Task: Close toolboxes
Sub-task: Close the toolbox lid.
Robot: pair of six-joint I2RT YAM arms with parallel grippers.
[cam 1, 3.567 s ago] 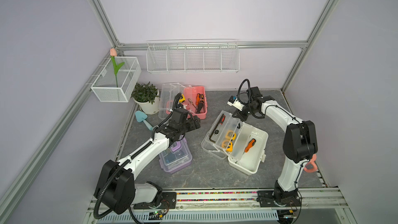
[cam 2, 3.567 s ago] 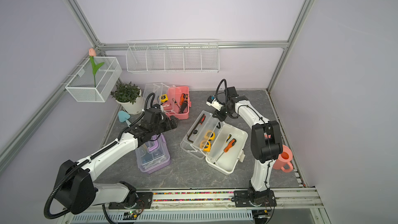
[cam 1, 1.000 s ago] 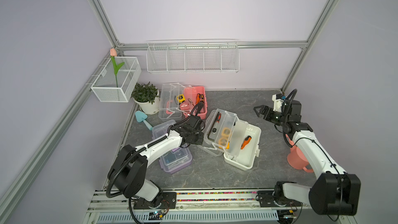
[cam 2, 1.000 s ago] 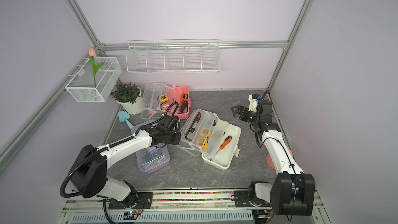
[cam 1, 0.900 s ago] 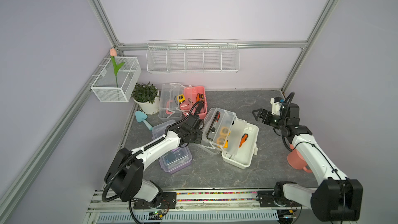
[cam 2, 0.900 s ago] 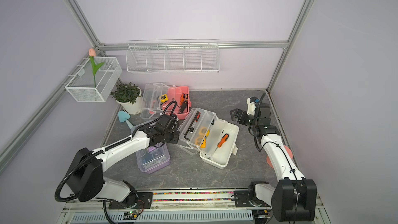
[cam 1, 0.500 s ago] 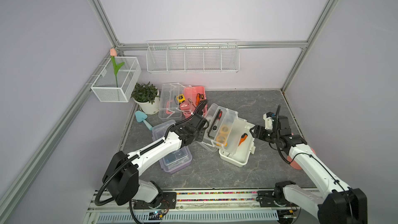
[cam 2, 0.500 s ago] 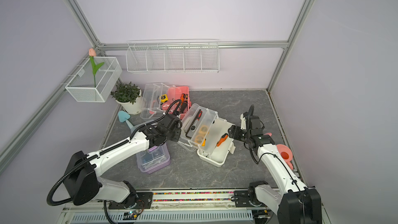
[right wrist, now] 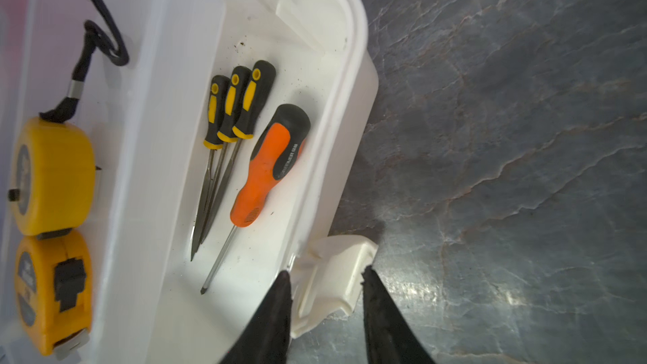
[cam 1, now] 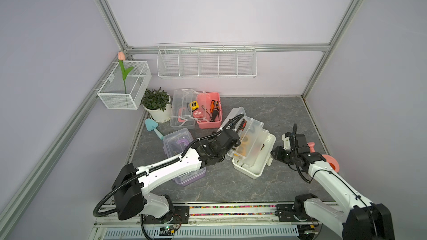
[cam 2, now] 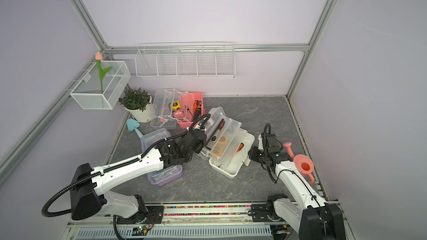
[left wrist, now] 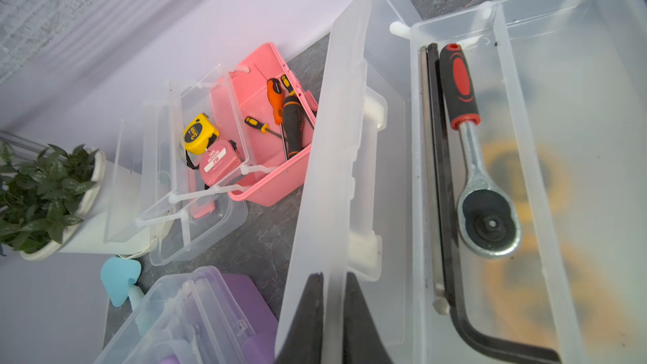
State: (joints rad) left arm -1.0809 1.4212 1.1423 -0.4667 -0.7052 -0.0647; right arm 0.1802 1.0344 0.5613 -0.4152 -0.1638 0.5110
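The purple toolbox (cam 1: 178, 140) on the left of the worktop (cam 1: 265, 111) has its lid down, the pink toolbox (cam 1: 208, 123) at the back lies wide open, and the white toolbox (cam 1: 254, 168) in the middle is half folded up. The left hand (left wrist: 332, 279) is clenched on its clear lid (left wrist: 336, 169). The right hand (right wrist: 325, 271) has a finger on each side of its latch (right wrist: 334, 287), though it is hard to tell if it squeezes. The pink tape measure (left wrist: 217, 166) says "TAPE MEASURE 2M".
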